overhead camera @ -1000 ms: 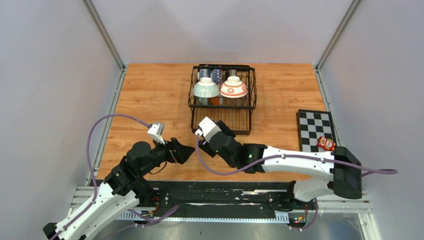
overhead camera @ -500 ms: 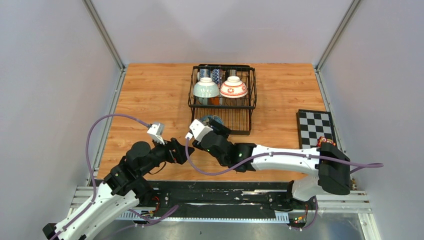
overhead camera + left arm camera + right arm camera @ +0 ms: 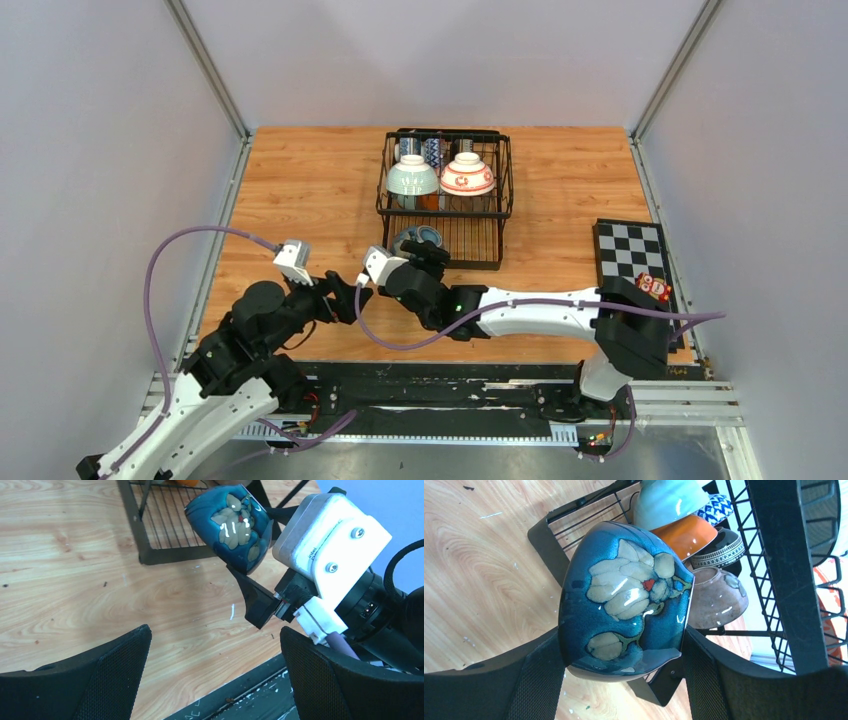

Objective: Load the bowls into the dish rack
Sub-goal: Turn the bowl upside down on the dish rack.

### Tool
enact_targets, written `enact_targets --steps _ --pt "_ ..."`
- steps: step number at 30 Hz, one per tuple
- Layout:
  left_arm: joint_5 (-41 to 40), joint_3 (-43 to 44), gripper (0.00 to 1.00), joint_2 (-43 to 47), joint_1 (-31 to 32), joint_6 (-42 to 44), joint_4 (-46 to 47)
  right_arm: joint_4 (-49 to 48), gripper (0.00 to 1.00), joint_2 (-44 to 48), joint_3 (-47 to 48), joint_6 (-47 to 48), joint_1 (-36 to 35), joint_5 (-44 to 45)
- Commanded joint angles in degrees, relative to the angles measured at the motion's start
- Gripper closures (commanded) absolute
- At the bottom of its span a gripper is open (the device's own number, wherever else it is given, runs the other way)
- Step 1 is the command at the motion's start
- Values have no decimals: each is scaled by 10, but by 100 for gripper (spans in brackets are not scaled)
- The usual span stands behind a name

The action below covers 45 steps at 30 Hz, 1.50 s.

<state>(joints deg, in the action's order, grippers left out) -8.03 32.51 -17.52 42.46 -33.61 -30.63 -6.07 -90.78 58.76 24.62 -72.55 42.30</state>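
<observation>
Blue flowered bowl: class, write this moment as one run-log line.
right gripper: shut on blue flowered bowl | bowl: tipped sideways, at dish rack near-left corner | left gripper: open, empty

In the left wrist view I make out one tiny line of dark print on the white camera housing [image 3: 332, 535] of the right wrist. It runs sideways and seems to read "intel", though I can't be sure. The red packet [image 3: 653, 288] on the checkered board [image 3: 625, 255] carries markings too small for me to read. I find nothing else legible.
</observation>
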Motion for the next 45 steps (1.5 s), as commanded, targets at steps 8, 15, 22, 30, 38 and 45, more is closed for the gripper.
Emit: enact_targets --steps 8,15,22,30,38,45 --pt "-112 81 0 28 -1 11 -97 -20 98 -39 38 102 6 25" --pt "-155 127 0 24 -1 62 -133 15 98 -42 41 94 17 0" --pt "-185 149 0 21 -1 101 -134 55 98 -46 47 92 25 -25" --pt "-196 146 0 5 -1 155 -124 126 98 -71 74 110 40 -51" --pt "-187 132 0 6 -1 164 -118 172 97 -96 95 121 47 -76" --pt "-186 128 0 9 -1 165 -118 190 97 -111 104 127 48 -73"
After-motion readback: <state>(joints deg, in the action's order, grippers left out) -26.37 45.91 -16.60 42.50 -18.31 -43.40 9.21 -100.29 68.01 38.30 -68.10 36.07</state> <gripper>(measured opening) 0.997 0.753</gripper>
